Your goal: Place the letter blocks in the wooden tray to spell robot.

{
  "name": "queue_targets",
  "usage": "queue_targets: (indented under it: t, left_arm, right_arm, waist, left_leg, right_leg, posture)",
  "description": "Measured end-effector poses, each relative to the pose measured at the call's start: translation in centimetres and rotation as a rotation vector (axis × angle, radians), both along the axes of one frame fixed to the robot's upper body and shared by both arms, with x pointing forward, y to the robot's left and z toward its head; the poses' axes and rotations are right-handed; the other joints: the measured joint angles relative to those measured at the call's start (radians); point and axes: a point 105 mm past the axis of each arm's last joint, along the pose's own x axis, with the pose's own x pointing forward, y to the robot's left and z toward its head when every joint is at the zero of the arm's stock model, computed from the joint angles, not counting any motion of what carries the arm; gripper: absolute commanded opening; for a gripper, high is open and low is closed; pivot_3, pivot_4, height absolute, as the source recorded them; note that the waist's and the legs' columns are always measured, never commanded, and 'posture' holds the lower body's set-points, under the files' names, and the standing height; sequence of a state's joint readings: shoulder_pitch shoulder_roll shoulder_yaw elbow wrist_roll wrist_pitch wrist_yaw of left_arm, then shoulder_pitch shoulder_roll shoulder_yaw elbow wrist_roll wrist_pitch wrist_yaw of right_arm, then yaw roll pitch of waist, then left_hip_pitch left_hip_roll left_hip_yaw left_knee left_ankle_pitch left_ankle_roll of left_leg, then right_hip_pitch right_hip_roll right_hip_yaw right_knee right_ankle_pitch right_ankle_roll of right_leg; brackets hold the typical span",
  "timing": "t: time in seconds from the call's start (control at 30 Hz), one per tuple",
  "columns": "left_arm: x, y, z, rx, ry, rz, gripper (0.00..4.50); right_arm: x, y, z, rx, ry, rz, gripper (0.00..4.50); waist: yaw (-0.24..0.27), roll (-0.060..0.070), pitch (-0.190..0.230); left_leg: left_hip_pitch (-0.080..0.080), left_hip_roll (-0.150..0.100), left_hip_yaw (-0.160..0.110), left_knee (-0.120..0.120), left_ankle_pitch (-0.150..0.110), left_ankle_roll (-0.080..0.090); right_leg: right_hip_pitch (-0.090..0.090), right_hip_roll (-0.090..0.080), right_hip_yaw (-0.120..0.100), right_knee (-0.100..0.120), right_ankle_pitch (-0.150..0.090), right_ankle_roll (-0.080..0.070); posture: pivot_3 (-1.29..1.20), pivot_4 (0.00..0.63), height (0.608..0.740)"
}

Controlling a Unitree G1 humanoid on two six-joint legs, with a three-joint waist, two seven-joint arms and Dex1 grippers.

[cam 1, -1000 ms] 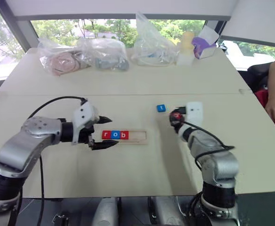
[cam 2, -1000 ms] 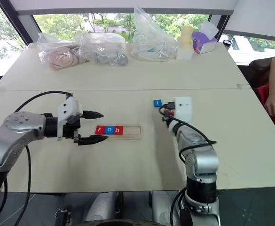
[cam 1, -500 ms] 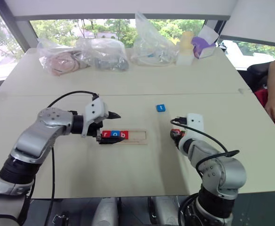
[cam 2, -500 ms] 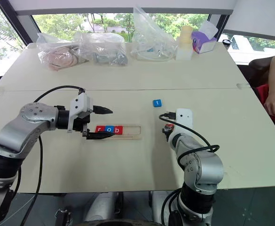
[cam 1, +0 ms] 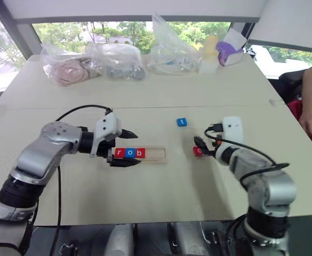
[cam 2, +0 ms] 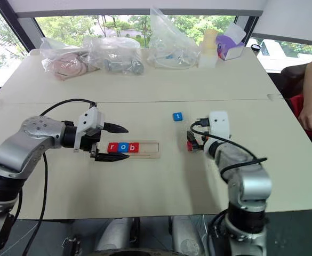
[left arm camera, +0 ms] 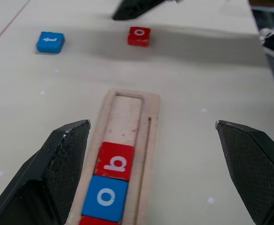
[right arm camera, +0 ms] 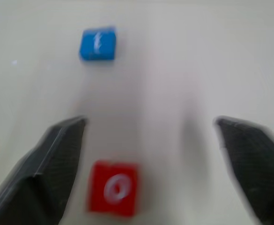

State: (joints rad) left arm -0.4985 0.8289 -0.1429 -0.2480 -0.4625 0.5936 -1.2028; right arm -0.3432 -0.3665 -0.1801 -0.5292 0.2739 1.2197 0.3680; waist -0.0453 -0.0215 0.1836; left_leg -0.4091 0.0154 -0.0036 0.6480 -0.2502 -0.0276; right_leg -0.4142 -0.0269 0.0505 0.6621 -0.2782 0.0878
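The wooden tray (cam 1: 154,155) lies mid-table with a red r (cam 1: 119,153), blue o (cam 1: 129,153) and red b (cam 1: 140,153) filling its left part. My left gripper (cam 1: 126,147) is open, one finger on each side of the tray's left end. Lying flat on the table to the tray's right is a red o block (cam 1: 198,151). My right gripper (right arm camera: 151,164) stands open around it, the block (right arm camera: 114,187) close to one finger. Farther back, a blue t block (cam 1: 182,122) rests on the table.
Several plastic bags (cam 1: 118,60) of items, a pale bottle (cam 1: 212,53) and a purple-and-white box (cam 1: 231,47) line the far edge. A person's arm (cam 1: 311,104) hangs at the right table edge.
My right gripper has opened and the red o it carried now lies on the table; that arm swung outward to the right. My left gripper turned slightly over the tray's left end.
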Motion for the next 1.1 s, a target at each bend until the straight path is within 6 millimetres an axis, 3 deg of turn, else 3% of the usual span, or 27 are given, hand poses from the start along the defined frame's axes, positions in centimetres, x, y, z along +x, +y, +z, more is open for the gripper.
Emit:
queue_targets:
  t: [0.17, 0.27, 0.4, 0.6, 0.83, 0.93, 1.1]
  left_arm:
    - [-0.8, 0.0, 0.4, 0.009, 0.034, -0.049, 4.50]
    - [-1.6, 0.2, 0.6, 0.032, 0.051, -0.084, 4.50]
    - [-2.7, 0.5, 0.4, 0.058, 0.074, -0.116, 4.50]
    - [-3.3, 0.6, 0.1, 0.067, 0.081, -0.109, 4.50]
    - [-3.5, 0.8, -0.1, 0.058, 0.083, -0.059, 4.50]
    - [-3.4, 0.8, -0.1, 0.058, 0.079, -0.049, 4.50]
    - [-3.3, 1.1, -0.2, 0.060, 0.078, -0.030, 4.50]
  right_arm:
    - [-0.2, -2.0, 1.3, -0.156, -0.092, 0.412, 4.48]
    - [-0.6, -3.5, 0.4, -0.204, -0.086, 0.576, 4.48]
    - [-1.2, -3.3, -2.2, -0.265, -0.048, 0.773, 4.48]
    - [-1.0, -2.4, -4.0, -0.366, -0.022, 0.960, 4.48]
    - [1.1, -2.2, -4.8, -0.418, -0.039, 1.006, 4.48]
    - [1.8, -2.0, -5.0, -0.406, -0.028, 1.027, 3.65]
    - [2.1, -2.0, -5.3, -0.374, -0.002, 1.052, 1.22]
  waist:
    - [0.001, -0.001, 0.000]
    - [0.000, -0.001, 0.001]
    - [-0.001, -0.001, 0.001]
    - [0.001, -0.001, 0.001]
    - [0.002, -0.001, 0.001]
    - [0.000, -0.001, 0.001]
    - [0.001, -0.001, 0.001]
  left_leg:
    - [0.000, -0.001, 0.001, 0.000, 0.000, 0.001]
    - [0.001, 0.000, 0.001, 0.000, 0.000, 0.001]
    - [0.001, 0.001, 0.001, 0.000, 0.000, 0.001]
    - [0.001, 0.001, 0.001, 0.002, 0.000, 0.001]
    - [0.002, 0.001, 0.000, 0.002, 0.000, 0.001]
    - [0.004, 0.001, 0.000, 0.003, 0.000, 0.001]
    - [0.008, 0.001, 0.000, 0.003, 0.000, 0.001]
  right_leg:
    - [0.001, 0.001, -0.001, -0.001, -0.001, 0.001]
    - [0.002, 0.001, 0.000, -0.002, -0.001, 0.001]
    - [0.002, 0.002, 0.000, -0.001, 0.000, 0.001]
    - [0.003, 0.000, 0.000, 0.000, 0.000, 0.001]
    - [0.003, 0.000, 0.000, 0.000, 0.000, 0.001]
    - [0.005, 0.000, 0.000, 0.000, 0.000, 0.000]
    - [0.009, 0.000, 0.000, 0.000, 0.000, 0.000]
  posture:
    - [0.00, 0.150, 0.735]
    - [0.00, 0.150, 0.735]
    - [0.00, 0.150, 0.735]
    - [0.00, 0.150, 0.735]
    - [0.00, 0.150, 0.735]
    - [0.00, 0.150, 0.735]
    - [0.00, 0.150, 0.735]
